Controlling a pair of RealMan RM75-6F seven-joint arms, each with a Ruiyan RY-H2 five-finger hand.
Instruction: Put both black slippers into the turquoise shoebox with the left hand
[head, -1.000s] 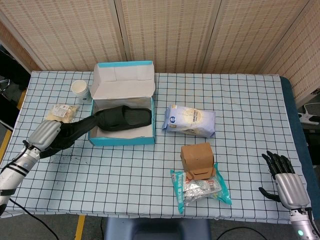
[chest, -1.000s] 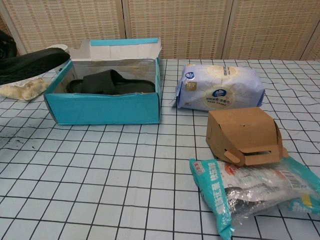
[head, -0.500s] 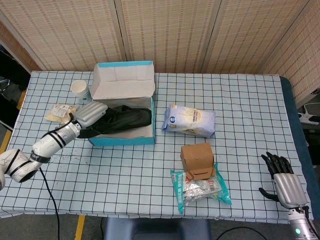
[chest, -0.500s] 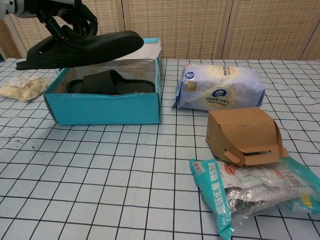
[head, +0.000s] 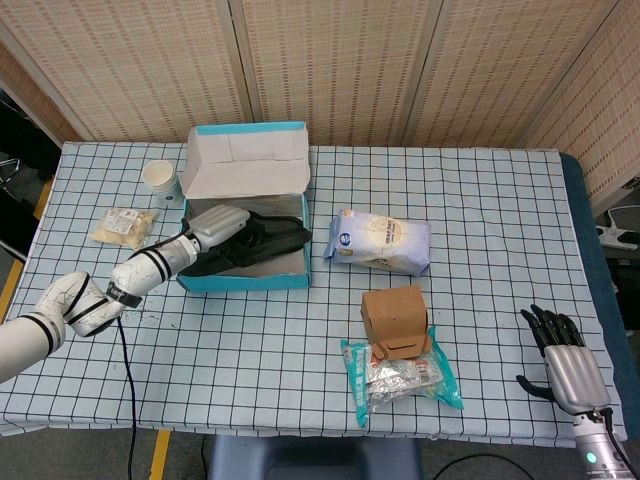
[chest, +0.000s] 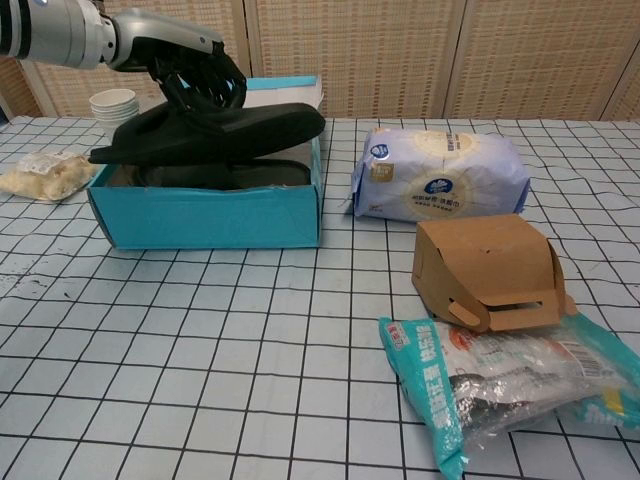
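The turquoise shoebox (head: 243, 282) (chest: 205, 218) stands at the back left, its lid (head: 246, 160) raised behind it. One black slipper (chest: 222, 177) lies inside on the bottom, mostly hidden in the head view. My left hand (head: 218, 223) (chest: 190, 66) grips the second black slipper (head: 255, 243) (chest: 215, 134) from above and holds it flat over the open box, its toe at the right wall. My right hand (head: 564, 356) hangs open near the table's front right edge, holding nothing.
A stack of white cups (head: 161, 179) (chest: 111, 104) and a small snack bag (head: 124, 226) (chest: 45, 175) lie left of the box. A white-blue pack (head: 380, 241), a brown carton (head: 397, 322) and a turquoise snack bag (head: 405, 375) sit right of centre.
My left hand has carried the second slipper rightward from beside the box's left wall to above the open box and lowered it near the rim. The right hand stays put.
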